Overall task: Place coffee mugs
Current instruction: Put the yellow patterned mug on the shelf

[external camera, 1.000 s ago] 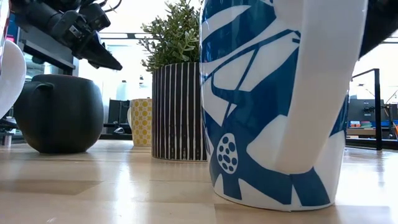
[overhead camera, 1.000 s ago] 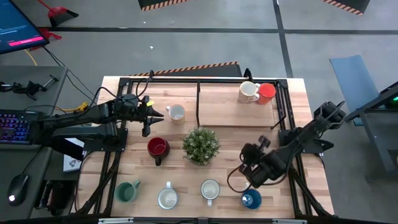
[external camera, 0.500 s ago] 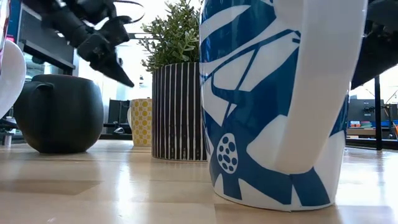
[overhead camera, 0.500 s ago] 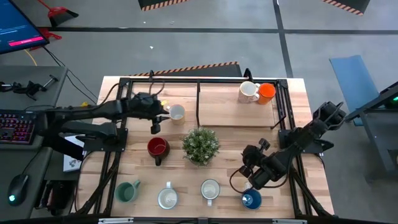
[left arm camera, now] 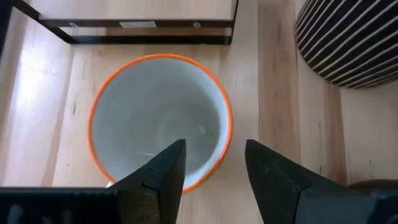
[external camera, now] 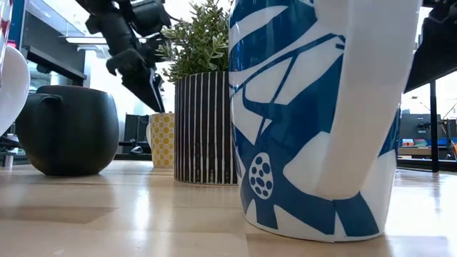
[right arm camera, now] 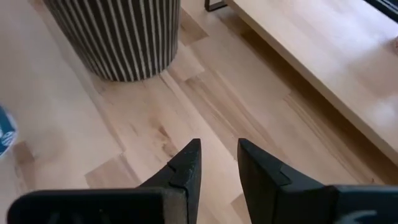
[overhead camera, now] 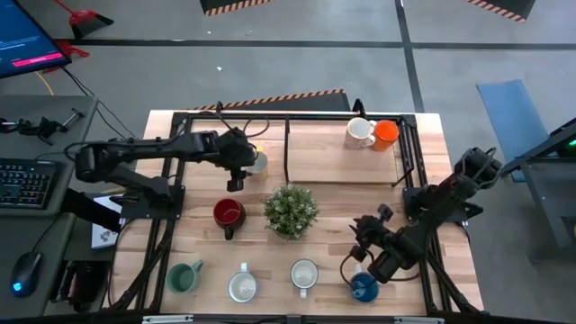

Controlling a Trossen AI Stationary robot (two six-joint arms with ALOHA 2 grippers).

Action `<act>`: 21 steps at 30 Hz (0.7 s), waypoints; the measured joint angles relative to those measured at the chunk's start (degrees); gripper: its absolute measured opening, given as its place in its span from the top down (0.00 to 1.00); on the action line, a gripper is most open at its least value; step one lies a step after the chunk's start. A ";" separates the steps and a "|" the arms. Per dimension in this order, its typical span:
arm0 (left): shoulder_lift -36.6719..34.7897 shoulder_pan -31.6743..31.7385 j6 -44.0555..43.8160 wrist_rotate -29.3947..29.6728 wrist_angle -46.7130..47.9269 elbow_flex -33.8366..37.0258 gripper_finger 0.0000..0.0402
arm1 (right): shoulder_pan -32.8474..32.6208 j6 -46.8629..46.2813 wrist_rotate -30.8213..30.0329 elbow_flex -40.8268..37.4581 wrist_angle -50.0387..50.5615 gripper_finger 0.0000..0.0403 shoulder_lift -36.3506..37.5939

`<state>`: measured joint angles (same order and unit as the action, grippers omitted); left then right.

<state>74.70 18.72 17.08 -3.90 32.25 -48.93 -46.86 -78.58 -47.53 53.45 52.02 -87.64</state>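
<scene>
Left gripper (overhead camera: 236, 171) poised over the orange-rimmed mug (left arm camera: 160, 121) near the table's (overhead camera: 333, 216) back left, fingers (left arm camera: 163, 171) parted and straddling the near rim without gripping. Just beside it, a black frame bar (left arm camera: 137, 25) and the striped pot of the spiky plant (overhead camera: 290, 209). Red mug (overhead camera: 228, 214) close in front. Right gripper (overhead camera: 373, 261) above bare table behind the blue mug (overhead camera: 364, 288) at the front right, fingers (right arm camera: 186, 168) slightly apart, holding nothing. Green (overhead camera: 184, 276), pale (overhead camera: 243, 286) and white (overhead camera: 304, 274) mugs along the front edge; white (overhead camera: 360, 132) and orange (overhead camera: 387, 133) mugs touching on the raised board (overhead camera: 333, 153).
</scene>
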 joint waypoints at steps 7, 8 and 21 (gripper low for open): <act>1.89 0.01 1.78 2.65 -1.09 -0.02 0.60 | -1.77 -2.63 -0.40 0.00 0.03 0.80 0.00; 1.96 0.00 2.08 2.75 -1.15 -0.02 0.60 | -2.04 -2.65 -0.95 0.00 -0.05 0.80 0.00; 1.94 -1.63 2.67 -0.72 -1.70 -0.02 0.60 | -4.57 -5.77 -3.39 0.00 -0.44 0.80 -0.02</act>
<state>76.64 17.10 19.75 -4.62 30.55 -48.95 -51.43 -84.36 -50.92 53.45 51.57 -87.66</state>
